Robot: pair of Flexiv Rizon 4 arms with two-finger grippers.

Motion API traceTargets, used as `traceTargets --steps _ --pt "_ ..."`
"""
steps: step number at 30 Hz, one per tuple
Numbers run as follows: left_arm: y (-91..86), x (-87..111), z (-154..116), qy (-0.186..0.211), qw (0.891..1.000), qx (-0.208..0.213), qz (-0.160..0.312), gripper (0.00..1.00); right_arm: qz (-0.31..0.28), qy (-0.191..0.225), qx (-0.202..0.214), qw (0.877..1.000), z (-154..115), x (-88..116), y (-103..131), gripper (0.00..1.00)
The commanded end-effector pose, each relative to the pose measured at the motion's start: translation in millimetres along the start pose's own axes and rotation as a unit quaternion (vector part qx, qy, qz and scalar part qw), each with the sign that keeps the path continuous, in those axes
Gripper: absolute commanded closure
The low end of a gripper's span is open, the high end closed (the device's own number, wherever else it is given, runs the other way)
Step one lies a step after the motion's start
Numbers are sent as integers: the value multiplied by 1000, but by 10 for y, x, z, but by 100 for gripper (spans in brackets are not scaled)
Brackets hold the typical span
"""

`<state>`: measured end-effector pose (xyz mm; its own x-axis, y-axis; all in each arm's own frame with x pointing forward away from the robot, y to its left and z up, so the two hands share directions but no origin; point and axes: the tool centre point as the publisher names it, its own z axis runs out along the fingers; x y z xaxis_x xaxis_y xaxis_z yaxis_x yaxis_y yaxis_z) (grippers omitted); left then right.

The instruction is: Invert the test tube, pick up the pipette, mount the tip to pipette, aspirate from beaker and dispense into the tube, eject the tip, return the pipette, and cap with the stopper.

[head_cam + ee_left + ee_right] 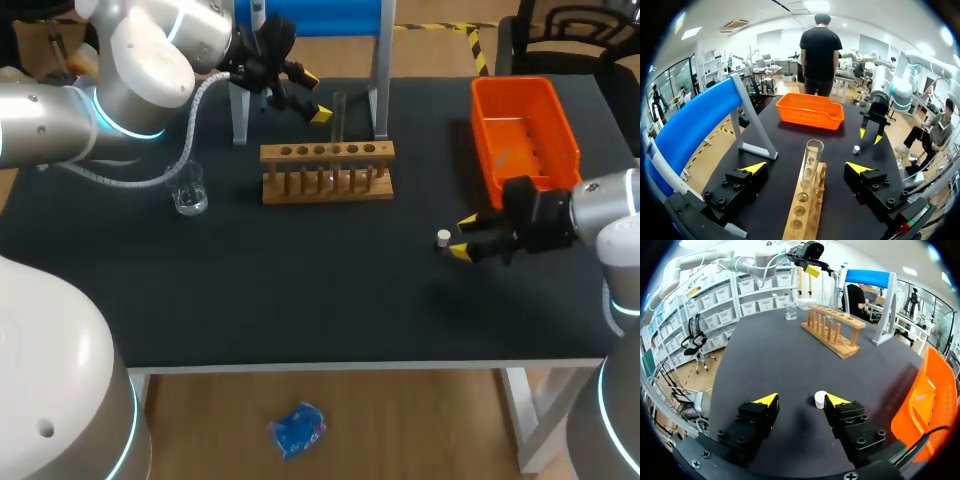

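Stopper (820, 399): small, light, likely grippy; lies just beyond the right gripper (800, 400)'s open jaws, nearer one finger. Take it by its sides. Test tube (812, 159): fragile glass, upright in rack (804, 212), beyond left gripper (806, 168)'s open jaws. Table (765, 355) flat, matte; orange bin (925, 400) beside the right jaws leaves room.

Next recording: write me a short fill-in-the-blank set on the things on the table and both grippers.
1. The test tube stands upright in the wooden ____.
2. A small white ____ lies on the table just beyond the open fingers of the right gripper.
3. The left gripper is ____ and holds nothing.
4. The basket near the right gripper is ____.
Missing words: rack; stopper; open; orange.
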<state>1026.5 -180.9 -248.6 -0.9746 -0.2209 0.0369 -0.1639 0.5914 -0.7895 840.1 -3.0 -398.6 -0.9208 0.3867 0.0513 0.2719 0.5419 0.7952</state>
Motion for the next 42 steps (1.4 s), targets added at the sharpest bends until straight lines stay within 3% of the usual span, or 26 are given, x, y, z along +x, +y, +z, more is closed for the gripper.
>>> traceTargets --steps 1,9,32,42 --pt "-9 -6 -9 2 1000 -3 -1 0 1 1 2 1000 75 -47 -14 41" --pt "-9 -6 -9 2 1000 -3 -1 0 5 0 9 1000 150 -132 -27 51" --pt "-9 -6 -9 2 1000 -3 -1 0 14 11 14 1000 361 -319 -26 53" --pt "-9 -6 -9 2 1000 -3 -1 0 17 14 15 1000 397 -311 -24 56"
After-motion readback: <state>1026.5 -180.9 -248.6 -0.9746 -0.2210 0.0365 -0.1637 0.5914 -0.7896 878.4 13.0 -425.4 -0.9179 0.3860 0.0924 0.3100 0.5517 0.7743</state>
